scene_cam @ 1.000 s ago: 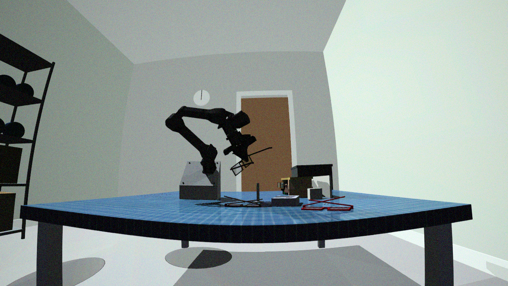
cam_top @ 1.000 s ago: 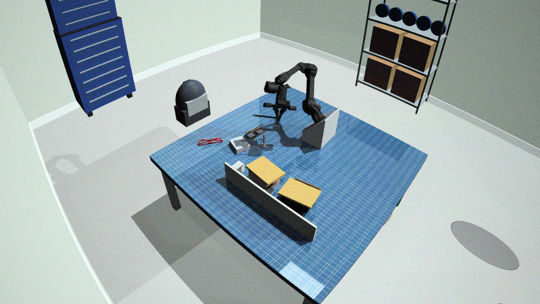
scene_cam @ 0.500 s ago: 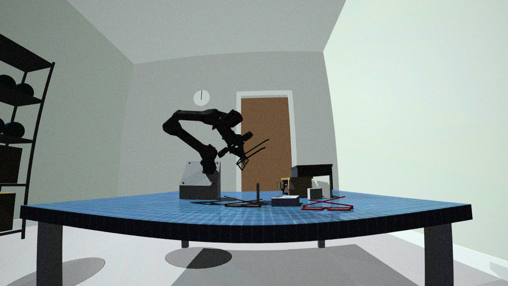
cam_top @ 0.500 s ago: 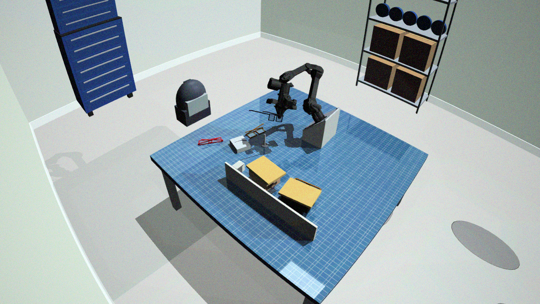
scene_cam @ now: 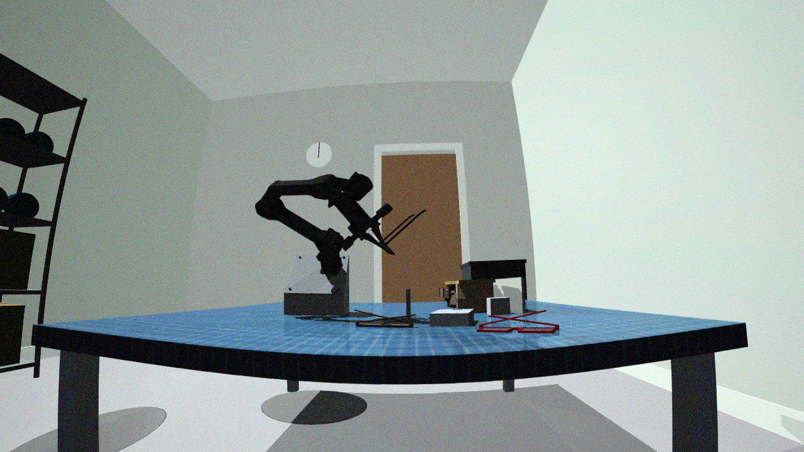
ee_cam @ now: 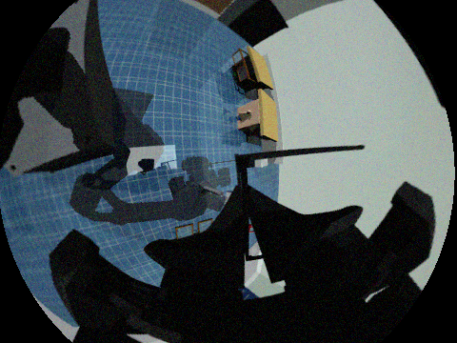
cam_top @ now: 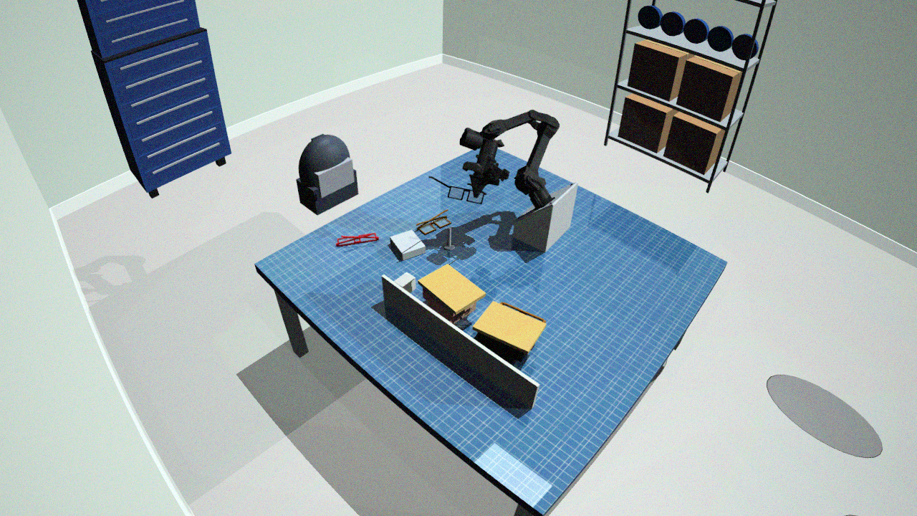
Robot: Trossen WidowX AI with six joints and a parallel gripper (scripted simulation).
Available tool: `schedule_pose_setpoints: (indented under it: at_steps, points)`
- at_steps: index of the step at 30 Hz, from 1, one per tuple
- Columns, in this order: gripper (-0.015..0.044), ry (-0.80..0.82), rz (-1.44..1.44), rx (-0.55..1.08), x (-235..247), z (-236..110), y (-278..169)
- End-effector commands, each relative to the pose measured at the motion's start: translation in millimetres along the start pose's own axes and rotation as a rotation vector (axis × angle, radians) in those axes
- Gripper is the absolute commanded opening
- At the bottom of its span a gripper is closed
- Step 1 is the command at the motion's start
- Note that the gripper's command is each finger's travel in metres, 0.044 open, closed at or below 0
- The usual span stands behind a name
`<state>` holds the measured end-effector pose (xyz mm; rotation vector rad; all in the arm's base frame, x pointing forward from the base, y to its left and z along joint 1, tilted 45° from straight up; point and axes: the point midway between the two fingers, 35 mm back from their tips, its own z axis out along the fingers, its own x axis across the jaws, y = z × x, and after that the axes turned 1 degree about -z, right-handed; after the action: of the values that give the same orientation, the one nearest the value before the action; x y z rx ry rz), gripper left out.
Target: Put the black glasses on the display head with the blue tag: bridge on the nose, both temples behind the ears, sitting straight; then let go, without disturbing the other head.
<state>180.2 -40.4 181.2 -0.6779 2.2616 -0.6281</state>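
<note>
Hand (cam_top: 478, 190) pinches the black glasses (cam_top: 456, 188) aloft near the table (cam_top: 577, 307) edge.

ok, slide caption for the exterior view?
Black gripper holds black glasses aloft above the blue gridded table, temples angled upward.

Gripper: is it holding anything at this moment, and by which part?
Yes. The gripper is shut on the black glasses, held above the table by the front frame, apparently near the bridge; the temples stick out away from it.
</note>
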Motion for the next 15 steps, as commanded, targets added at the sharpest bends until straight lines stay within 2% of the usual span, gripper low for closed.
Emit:
schedule_pose_setpoints:
  at_steps: [1,6,15]
  points:
    - [0.0,-0.024,-0.109,0.011,1.5,-2.4,1.4]
    - [0.0,-0.04,-0.188,0.021,2.0,-4.5,1.9]
    - [0.0,-0.032,-0.15,0.018,1.2,-4.5,0.9]
